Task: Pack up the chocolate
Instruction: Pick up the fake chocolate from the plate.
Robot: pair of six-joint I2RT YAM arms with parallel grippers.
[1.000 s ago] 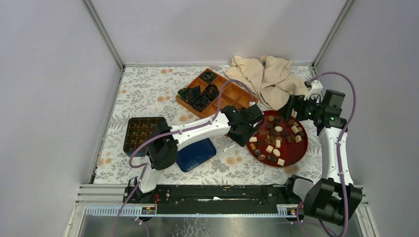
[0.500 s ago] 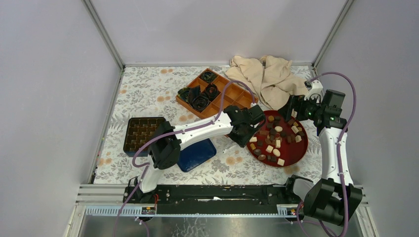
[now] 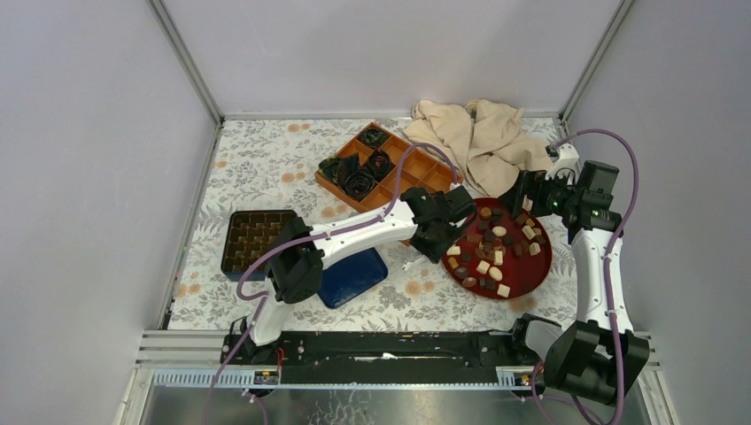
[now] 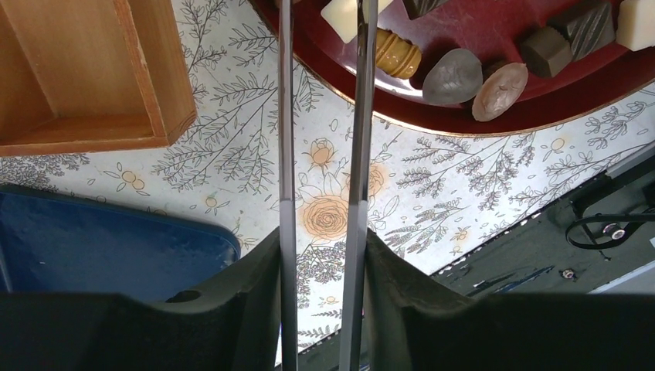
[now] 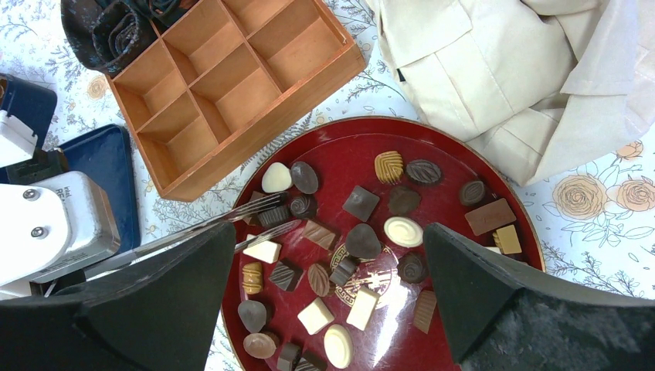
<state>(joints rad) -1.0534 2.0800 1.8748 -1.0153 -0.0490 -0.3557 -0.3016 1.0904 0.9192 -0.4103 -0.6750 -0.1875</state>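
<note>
The chocolate (image 3: 492, 251) lies as many small dark, mid-brown and cream pieces on a round red plate (image 3: 534, 273). My left gripper (image 3: 460, 239) has long thin metal blades (image 4: 284, 154) that reach over the plate's left edge. In the right wrist view the left gripper (image 5: 282, 213) has one blade tip on each side of a dark ridged square chocolate (image 5: 273, 216) that rests on the plate (image 5: 340, 147). The blades stand apart. My right gripper (image 5: 328, 232) is wide open and empty above the plate's far right side (image 3: 524, 197).
A wooden compartment box (image 3: 416, 170) with black crumpled paper cups (image 3: 359, 173) stands behind the left gripper. A beige cloth (image 3: 478, 137) lies at the back right. A dark grid tray (image 3: 252, 237) and a blue lid (image 3: 350, 276) sit at the left.
My left gripper has hardly moved. The right arm has not moved.
</note>
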